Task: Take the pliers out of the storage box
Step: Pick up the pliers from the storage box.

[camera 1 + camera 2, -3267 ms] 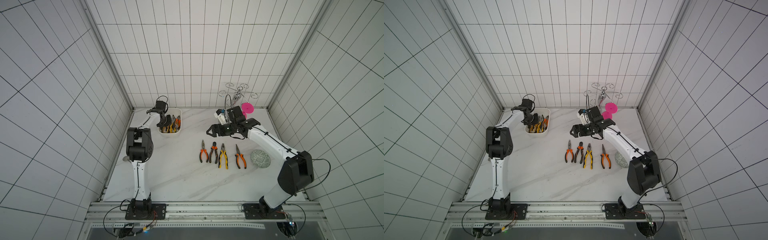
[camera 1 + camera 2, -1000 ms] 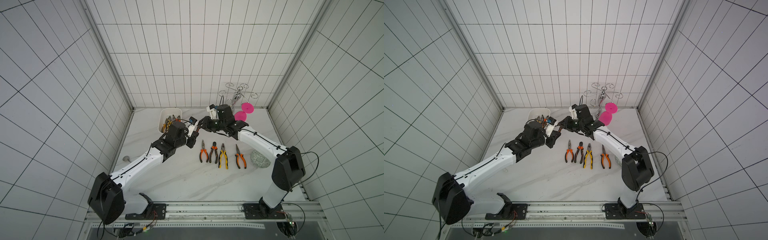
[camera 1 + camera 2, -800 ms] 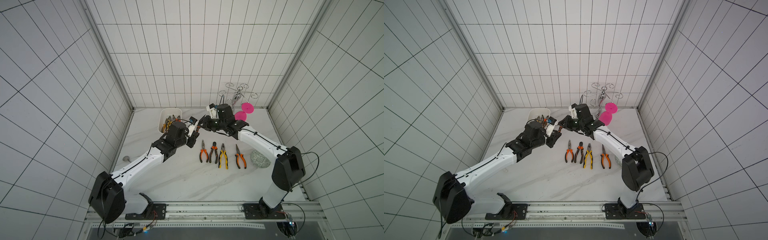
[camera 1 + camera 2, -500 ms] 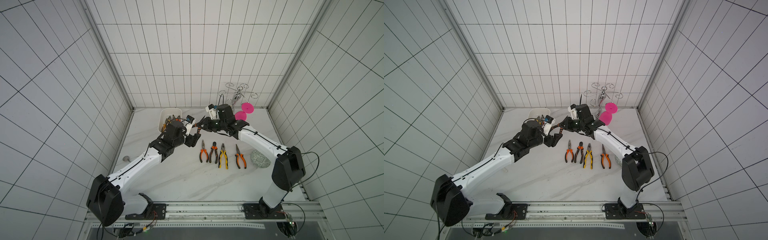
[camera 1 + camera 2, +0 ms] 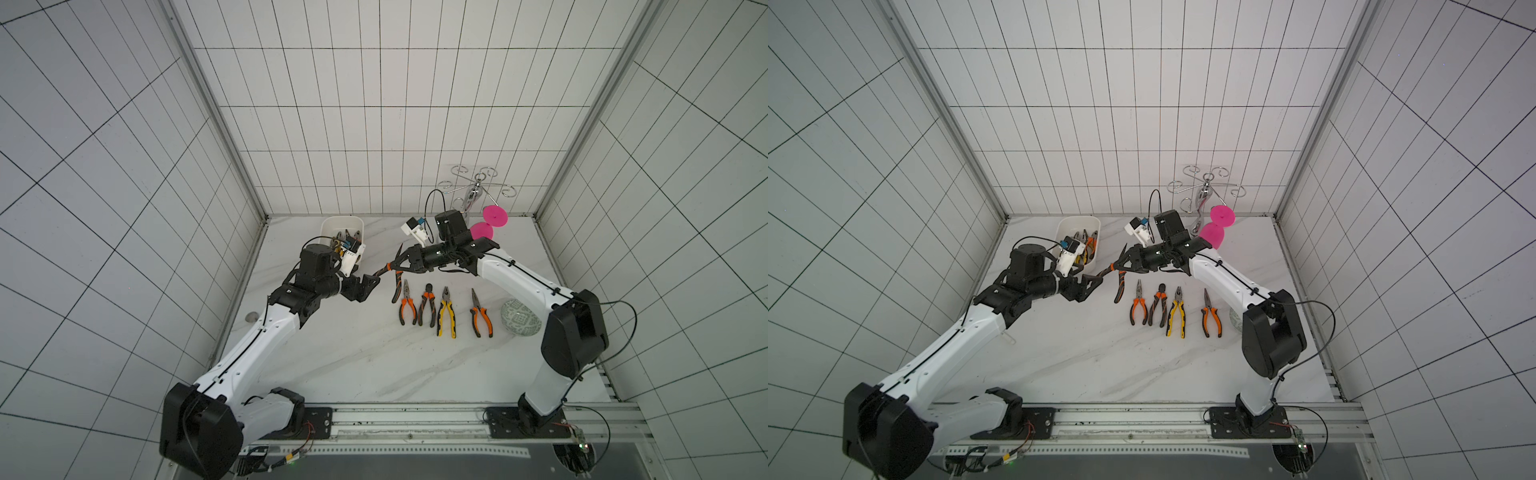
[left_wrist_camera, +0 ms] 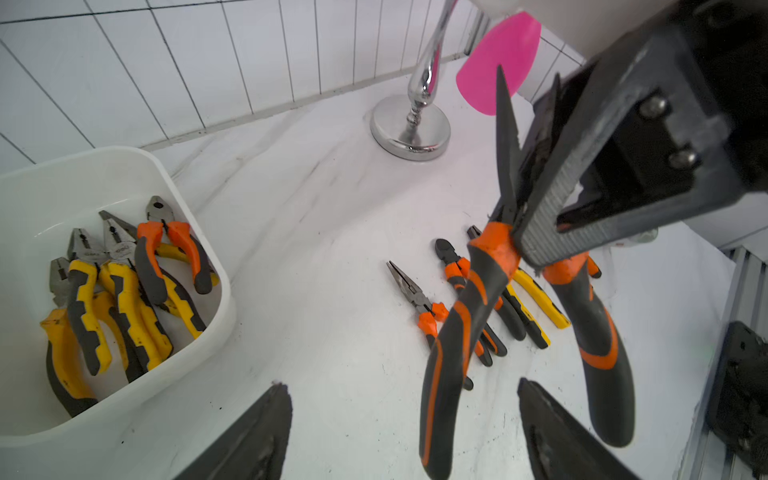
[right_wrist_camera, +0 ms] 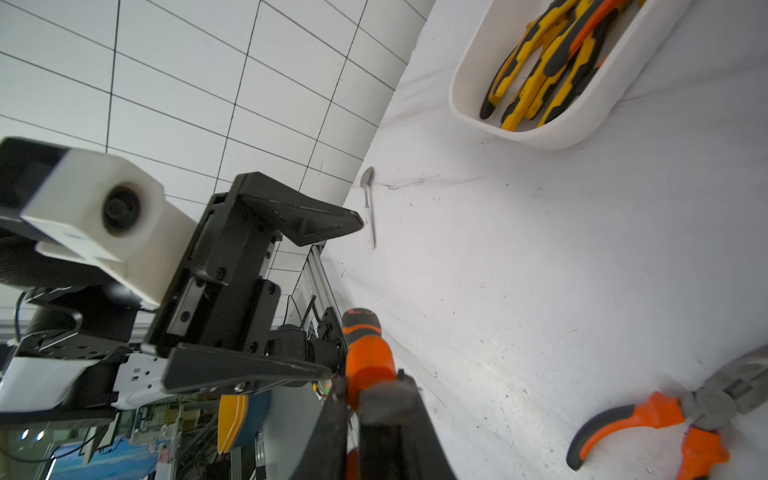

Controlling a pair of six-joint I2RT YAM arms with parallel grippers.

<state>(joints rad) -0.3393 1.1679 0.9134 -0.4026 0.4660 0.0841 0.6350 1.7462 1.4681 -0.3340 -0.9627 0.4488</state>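
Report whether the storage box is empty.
Not empty: the storage box holds several yellow-handled pliers and an orange-handled pair.

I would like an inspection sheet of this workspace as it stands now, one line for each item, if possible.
Surface: white marbled table; no damage seen.
Job's things: storage box holds several pliers; four pliers lie in a row on the table; held pliers, orange-and-black, long-nosed, in the air.
Clutter: green patterned disc, pink plastic piece, chrome stand, small spoon near the left wall.
Grippers: left gripper open, near a held handle; right gripper shut on the held pliers.
Cables: black loops at both wrists, off the table.
Surroundings: white tiled walls, metal rail in front.
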